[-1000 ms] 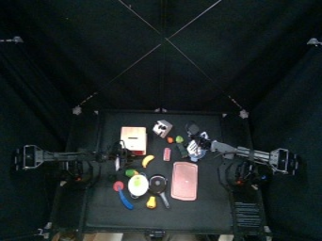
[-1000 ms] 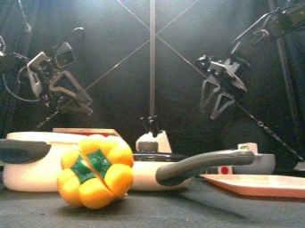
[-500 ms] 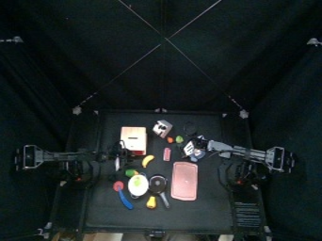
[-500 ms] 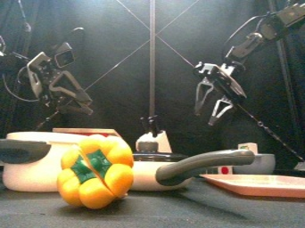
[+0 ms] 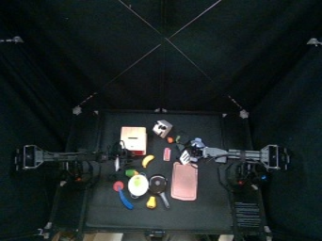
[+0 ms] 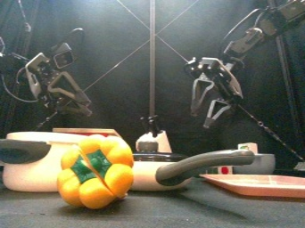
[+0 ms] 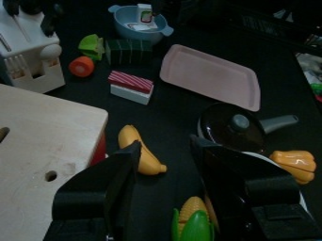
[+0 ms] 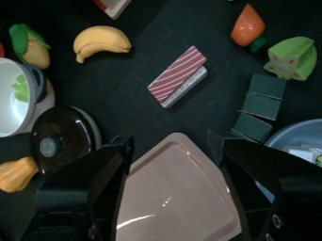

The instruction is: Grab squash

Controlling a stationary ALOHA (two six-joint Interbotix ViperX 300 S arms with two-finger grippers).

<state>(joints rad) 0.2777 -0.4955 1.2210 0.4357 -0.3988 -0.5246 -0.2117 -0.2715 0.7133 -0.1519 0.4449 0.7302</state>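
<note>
The squash (image 6: 95,171), a small yellow-orange lobed piece with a green stem end, lies near the table's front edge, just in front of a black pan (image 8: 56,141). It also shows as the squash (image 5: 152,200), (image 7: 296,162), (image 8: 13,174). My right gripper (image 5: 193,151), (image 6: 212,109), (image 8: 176,151) hangs open and empty above the table's middle, over the back end of the pink board (image 8: 176,193), well short of the squash. The left gripper (image 6: 57,93), (image 7: 164,151) rests raised at the table's left side, jaws apart and empty.
A white-and-green pot (image 5: 137,184) sits left of the pan, with a banana (image 8: 104,40) behind it. A wooden board (image 5: 132,137) lies at the back left. A striped pink block (image 8: 179,75), green pieces (image 8: 293,58) and a blue bowl (image 7: 141,19) crowd the back right.
The right gripper has swung left and forward toward the table's middle, staying open. The left arm and the squash have not moved.
</note>
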